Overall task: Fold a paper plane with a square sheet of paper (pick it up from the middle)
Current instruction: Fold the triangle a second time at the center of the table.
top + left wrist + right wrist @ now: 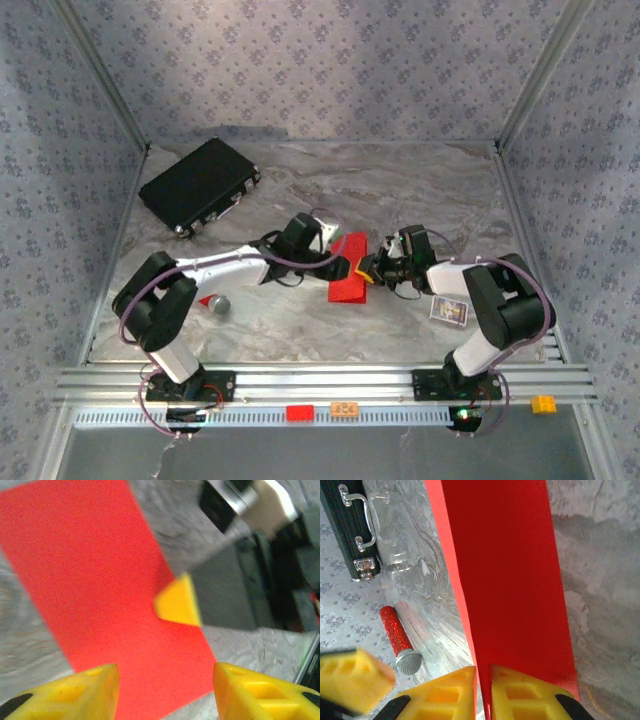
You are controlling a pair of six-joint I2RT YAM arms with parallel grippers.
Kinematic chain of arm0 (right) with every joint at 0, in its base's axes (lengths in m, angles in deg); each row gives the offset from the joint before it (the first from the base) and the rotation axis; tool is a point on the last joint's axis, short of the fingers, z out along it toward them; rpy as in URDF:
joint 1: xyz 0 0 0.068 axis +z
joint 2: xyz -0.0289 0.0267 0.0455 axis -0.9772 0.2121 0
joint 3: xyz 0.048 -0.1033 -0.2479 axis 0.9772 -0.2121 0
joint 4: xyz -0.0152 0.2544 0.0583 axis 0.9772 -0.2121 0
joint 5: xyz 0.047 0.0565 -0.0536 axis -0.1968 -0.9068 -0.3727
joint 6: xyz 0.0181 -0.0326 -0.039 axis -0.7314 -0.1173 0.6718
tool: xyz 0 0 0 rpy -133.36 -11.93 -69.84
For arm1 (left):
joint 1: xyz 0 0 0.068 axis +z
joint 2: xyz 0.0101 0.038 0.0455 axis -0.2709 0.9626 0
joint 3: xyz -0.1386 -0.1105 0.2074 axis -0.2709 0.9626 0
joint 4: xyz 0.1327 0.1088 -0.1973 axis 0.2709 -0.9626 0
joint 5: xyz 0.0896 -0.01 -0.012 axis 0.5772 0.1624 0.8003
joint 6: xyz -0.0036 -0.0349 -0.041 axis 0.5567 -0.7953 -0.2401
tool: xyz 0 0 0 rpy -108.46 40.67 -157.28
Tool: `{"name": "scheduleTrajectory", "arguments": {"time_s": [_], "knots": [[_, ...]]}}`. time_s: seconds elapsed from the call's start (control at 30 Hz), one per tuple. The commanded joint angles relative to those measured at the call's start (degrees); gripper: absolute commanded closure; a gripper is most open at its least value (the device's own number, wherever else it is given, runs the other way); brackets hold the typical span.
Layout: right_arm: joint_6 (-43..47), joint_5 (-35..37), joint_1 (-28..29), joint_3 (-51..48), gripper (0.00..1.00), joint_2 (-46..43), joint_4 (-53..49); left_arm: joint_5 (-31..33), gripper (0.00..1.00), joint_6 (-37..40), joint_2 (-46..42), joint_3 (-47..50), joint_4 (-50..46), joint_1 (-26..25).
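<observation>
The square sheet of paper (346, 286) is bright red and lies folded into a long strip at the table's middle. In the right wrist view the sheet (510, 570) runs away from the camera as two layers. My right gripper (482, 672) pinches its near edge, the yellow jaws almost together with the red paper between them. From the left, my left gripper (165, 692) hovers over the sheet (100, 580) with its yellow fingers wide apart and nothing between them. From above, the left gripper (345, 263) and the right gripper (370, 268) meet at the strip.
A black case (200, 185) lies at the back left. A red glitter microphone (212, 303) rests near the left arm's elbow. A small card (449, 311) sits by the right arm. Small blocks (299, 412) sit on the front rail.
</observation>
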Motion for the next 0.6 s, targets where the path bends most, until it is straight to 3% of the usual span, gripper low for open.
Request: {"name": "scheduleTrajectory", "arguments": {"time_s": [0.0, 0.4, 0.57], "knots": [[2.0, -2.2, -0.7, 1.5, 0.85, 1.8, -1.5, 5.3, 0.47, 6.2, -2.0, 0.7, 1.5, -3.7], [1.7, -2.6, -1.3, 2.1, 0.87, 2.8, -1.8, 29.3, 0.36, 16.5, 0.7, -1.3, -5.4, -20.7], [1.6, -2.4, -1.2, 1.9, 0.87, 2.8, -1.9, 35.7, 0.31, 20.3, 3.9, -3.6, -7.2, -24.3]]}}
